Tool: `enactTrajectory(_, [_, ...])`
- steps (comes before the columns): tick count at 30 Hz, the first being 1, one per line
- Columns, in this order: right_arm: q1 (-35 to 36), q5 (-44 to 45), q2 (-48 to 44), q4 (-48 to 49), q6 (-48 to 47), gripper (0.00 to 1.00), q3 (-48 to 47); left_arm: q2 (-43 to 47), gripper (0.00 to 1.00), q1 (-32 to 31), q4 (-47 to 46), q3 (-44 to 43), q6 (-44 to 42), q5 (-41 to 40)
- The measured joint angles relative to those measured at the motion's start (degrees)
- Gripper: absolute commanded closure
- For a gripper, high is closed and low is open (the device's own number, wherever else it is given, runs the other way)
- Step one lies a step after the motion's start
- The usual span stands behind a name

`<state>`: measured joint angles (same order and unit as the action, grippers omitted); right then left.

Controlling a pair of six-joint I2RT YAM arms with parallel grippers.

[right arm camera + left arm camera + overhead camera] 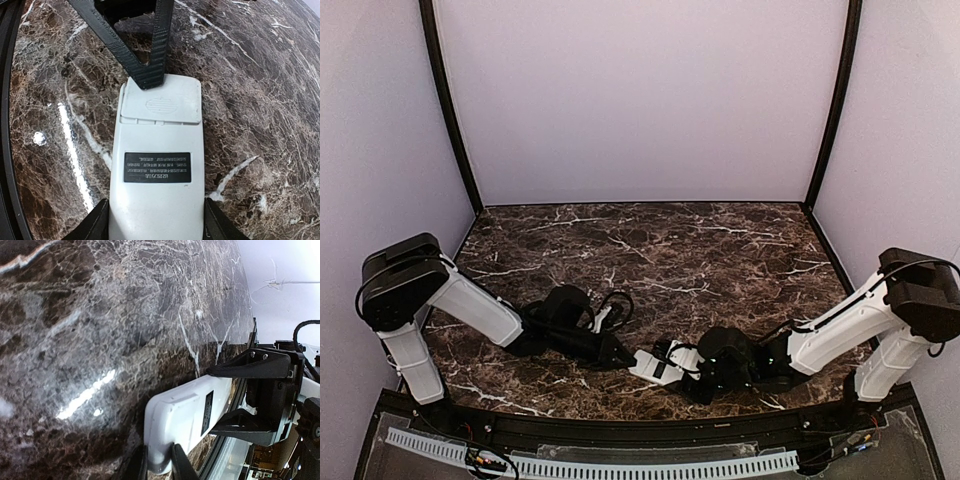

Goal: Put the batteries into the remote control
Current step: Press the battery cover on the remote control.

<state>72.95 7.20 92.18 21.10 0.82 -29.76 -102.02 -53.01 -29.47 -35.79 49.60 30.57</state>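
The remote control (655,362) lies back up near the table's front edge, between the two arms. It is white, with a black label (157,167) and its battery cover (161,102) seated in place. My right gripper (156,222) is shut on its sides at the label end. My left gripper (159,462) pinches the corner at the cover end, and its black fingers (150,55) reach over that end in the right wrist view. In the left wrist view the right gripper's fingers (250,367) flank the remote's (185,412) far end. The batteries are out of view.
The dark marbled table (660,250) stretches back to pale walls. A black front rail (640,430) runs just in front of the remote, close to both arm bases.
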Motion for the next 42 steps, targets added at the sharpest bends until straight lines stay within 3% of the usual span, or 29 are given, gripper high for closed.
enactTrajectory(22, [-0.7,-3.0,-0.6,0.4,-1.2,1.0,0.9,-1.6,0.88,1.0,-9.2,4.0,3.3,5.1])
enactTrajectory(32, [-0.7,-2.6,-0.7,0.4,-2.8,1.0,0.8,-1.2,0.79,1.4,4.6,-1.8,-3.0,7.5])
enactTrajectory(42, [-0.6,-2.6,-0.7,0.5,-3.6,1.0,0.8,-0.9,0.68,1.2,9.8,-4.2,-5.7,8.5])
